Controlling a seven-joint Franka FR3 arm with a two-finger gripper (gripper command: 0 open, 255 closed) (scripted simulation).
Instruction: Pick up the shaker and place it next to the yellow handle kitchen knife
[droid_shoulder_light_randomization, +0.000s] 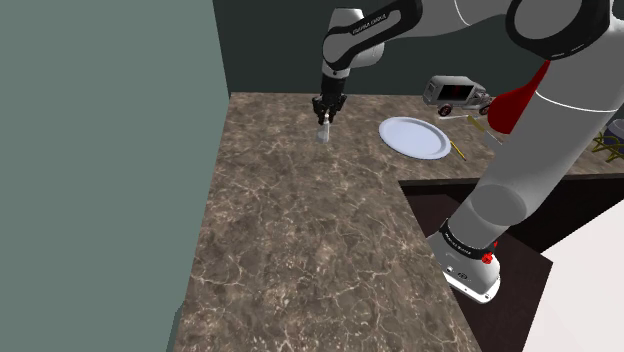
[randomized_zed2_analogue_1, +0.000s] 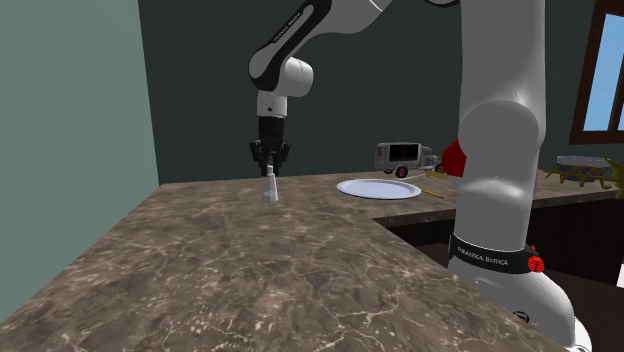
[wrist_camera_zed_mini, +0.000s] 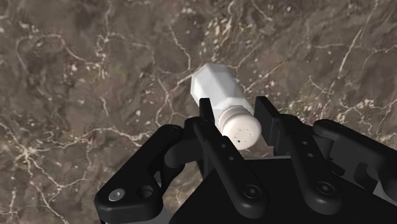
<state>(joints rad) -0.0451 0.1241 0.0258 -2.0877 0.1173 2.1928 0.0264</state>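
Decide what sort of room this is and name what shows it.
Most likely a kitchen: a long marble-patterned countertop, a white plate lying on it, and a small white shaker standing nearby.

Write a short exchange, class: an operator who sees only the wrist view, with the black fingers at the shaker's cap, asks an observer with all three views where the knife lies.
Operator: The fingers clasp the shaker over a marbled counter. What lies nearby?
Observer: A white plate lies on the counter, toward the shoulder view's right of the shaker.
Operator: And the knife?
Observer: Its thin yellow handle lies just past the plate's rim, on the side away from the shaker.
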